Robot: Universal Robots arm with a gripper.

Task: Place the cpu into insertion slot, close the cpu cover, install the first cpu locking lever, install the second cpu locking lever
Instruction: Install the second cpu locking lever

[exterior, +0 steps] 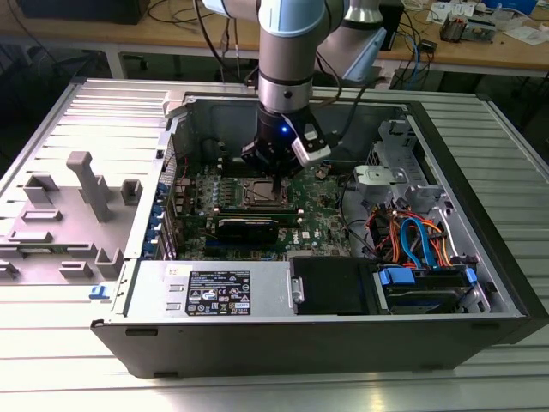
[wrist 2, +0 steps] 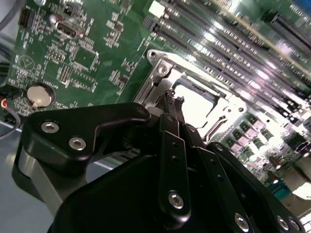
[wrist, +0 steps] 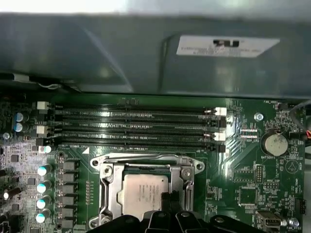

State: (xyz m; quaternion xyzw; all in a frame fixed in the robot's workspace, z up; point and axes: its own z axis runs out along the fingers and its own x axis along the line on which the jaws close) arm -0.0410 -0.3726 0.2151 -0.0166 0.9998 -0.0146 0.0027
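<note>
The cpu (wrist: 145,193), a dull silver square, lies in the insertion slot (wrist: 108,194) on the green board. The silvery cpu cover (wrist: 184,180) lies flat over it, framing the chip through its window. A thin wire lever (wrist: 141,156) runs along the socket's edge nearest the memory slots. My gripper (wrist: 170,200) hangs just above the socket, its black fingertips together over the chip's edge, nothing visibly between them. In the second wrist view the gripper (wrist 2: 173,98) is over the bright cpu (wrist 2: 194,102). In the exterior view the gripper (exterior: 273,178) stands over the insertion slot (exterior: 262,194).
Long black memory slots (wrist: 136,127) run beside the socket, and a coin battery (wrist: 274,143) lies on the board. The open computer case (exterior: 480,215) walls the board in, with a power supply (exterior: 214,292), a drive bay and cable bundles (exterior: 412,236) at the exterior view's right.
</note>
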